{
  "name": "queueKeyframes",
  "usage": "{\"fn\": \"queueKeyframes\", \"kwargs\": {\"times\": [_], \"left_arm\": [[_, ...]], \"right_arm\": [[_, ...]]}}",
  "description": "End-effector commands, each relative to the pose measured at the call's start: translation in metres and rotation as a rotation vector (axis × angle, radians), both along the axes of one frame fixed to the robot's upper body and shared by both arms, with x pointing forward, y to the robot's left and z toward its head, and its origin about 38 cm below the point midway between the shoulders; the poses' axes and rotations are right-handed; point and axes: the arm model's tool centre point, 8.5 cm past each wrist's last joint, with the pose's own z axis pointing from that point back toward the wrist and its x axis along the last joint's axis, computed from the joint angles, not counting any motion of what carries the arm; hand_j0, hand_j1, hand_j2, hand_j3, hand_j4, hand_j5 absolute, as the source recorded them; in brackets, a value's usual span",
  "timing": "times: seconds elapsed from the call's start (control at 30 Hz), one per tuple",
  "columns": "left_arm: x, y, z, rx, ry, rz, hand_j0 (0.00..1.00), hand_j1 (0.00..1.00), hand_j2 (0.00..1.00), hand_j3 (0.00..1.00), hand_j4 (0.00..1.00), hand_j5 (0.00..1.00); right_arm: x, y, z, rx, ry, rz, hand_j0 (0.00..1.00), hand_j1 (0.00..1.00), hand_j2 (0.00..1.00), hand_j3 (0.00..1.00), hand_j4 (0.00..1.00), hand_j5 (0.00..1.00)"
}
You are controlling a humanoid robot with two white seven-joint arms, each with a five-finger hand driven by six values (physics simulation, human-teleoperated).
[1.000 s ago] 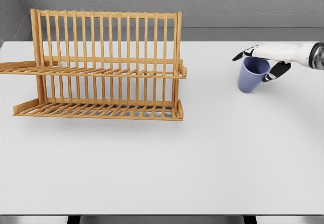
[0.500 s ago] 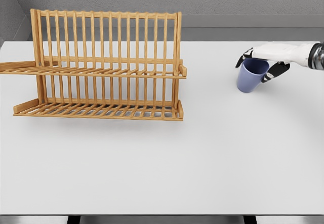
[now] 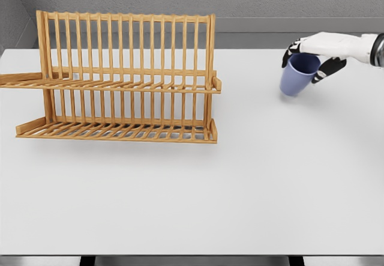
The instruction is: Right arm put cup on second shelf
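The right robot hand (image 3: 313,54) comes in from the right edge of the head view, high up, its white arm running nearly level. Its fingers are curled around the rim of the cup (image 3: 298,74), dark fingertips (image 3: 291,47) showing on the left side of the rim and more of them on the right, so the hand holds the cup from above.

The cup is blue and open at the top, and it hangs tilted, its base swung down and to the left of its mouth. A faint shadow lies under it on the tabletop (image 3: 240,182). Whether the base is touching the surface or just clear of it is hard to tell from this angle; it looks slightly lifted.

The rack (image 3: 123,80) stands well apart from the cup, on the left half of the tabletop. It is wooden, with two slatted shelves one above the other and a row of upright bars behind them. The upper shelf (image 3: 120,86) runs out past the left edge of the picture; the lower shelf (image 3: 117,131) sits in front of it and close to the tabletop. Neither shelf carries anything.

The tabletop is white, and a grey wall (image 3: 240,2) rises behind its far edge. The cup is near that far edge, to the right of the rack and roughly level with its upper shelf in the picture.
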Motion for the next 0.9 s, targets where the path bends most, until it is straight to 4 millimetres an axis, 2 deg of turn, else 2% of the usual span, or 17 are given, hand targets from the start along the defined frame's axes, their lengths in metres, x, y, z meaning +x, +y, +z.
{"fn": "queueKeyframes", "kwargs": {"times": [0.0,0.1,0.27,0.33,0.47,0.6,0.7,0.87], "left_arm": [[-0.001,0.000,0.000,-0.001,0.003,0.001,1.00,1.00,1.00,1.00,1.00,1.00],[0.000,0.000,0.000,0.000,0.000,0.000,1.00,1.00,1.00,1.00,1.00,1.00],[0.000,0.000,0.000,0.000,0.000,0.000,1.00,1.00,1.00,1.00,1.00,1.00],[0.000,0.000,0.000,0.000,0.000,0.000,1.00,1.00,1.00,1.00,1.00,1.00],[0.000,0.000,0.000,-0.001,0.000,0.000,1.00,1.00,1.00,1.00,1.00,1.00],[0.000,0.000,0.000,0.000,0.000,0.000,1.00,1.00,1.00,1.00,1.00,1.00],[0.000,0.000,0.000,-0.001,0.000,0.000,1.00,1.00,1.00,1.00,1.00,1.00],[0.000,0.000,0.000,0.000,0.000,0.000,1.00,1.00,1.00,1.00,1.00,1.00]], "right_arm": [[-0.002,0.004,0.006,0.004,-0.012,0.012,0.61,0.61,0.61,0.61,0.61,0.61],[0.000,0.004,0.017,0.001,-0.035,0.015,0.61,0.61,0.61,0.61,0.61,0.61],[-0.003,0.015,0.034,-0.006,-0.076,0.056,0.61,0.61,0.61,0.61,0.61,0.61],[-0.007,0.015,0.048,0.010,-0.114,0.064,0.61,0.61,0.61,0.61,0.61,0.61],[-0.010,0.023,0.056,0.011,-0.138,0.095,0.61,0.61,0.61,0.61,0.61,0.61],[-0.018,0.030,0.070,0.007,-0.180,0.130,0.61,0.61,0.61,0.61,0.61,0.61],[-0.027,0.045,0.078,-0.012,-0.211,0.182,0.61,0.61,0.61,0.61,0.61,0.61],[-0.042,0.053,0.088,-0.039,-0.245,0.234,0.61,0.61,0.61,0.61,0.61,0.61]]}}
